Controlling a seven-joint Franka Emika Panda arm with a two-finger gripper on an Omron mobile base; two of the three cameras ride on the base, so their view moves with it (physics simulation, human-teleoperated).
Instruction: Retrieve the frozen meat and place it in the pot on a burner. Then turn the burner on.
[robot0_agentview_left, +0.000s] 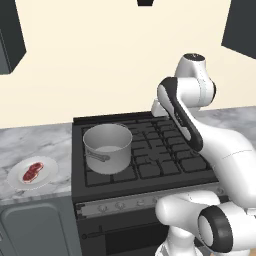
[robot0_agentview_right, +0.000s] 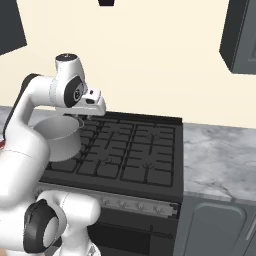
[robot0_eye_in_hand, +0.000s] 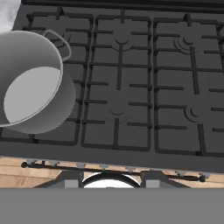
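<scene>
Frozen meat (robot0_agentview_left: 31, 171) lies on a white plate (robot0_agentview_left: 49, 167) on the marble counter (robot0_agentview_left: 35, 145), left of the stove. Pot (robot0_agentview_left: 107, 148) stands on the front-left burner (robot0_agentview_left: 107, 172), apparently empty. Gripper (robot0_eye_in_hand: 111, 180) hangs above the stove top (robot0_agentview_left: 165, 150), right of the pot, jaws open, holding nothing.

Glossy white arm (robot0_agentview_left: 220, 145) (dark joint bands)
</scene>
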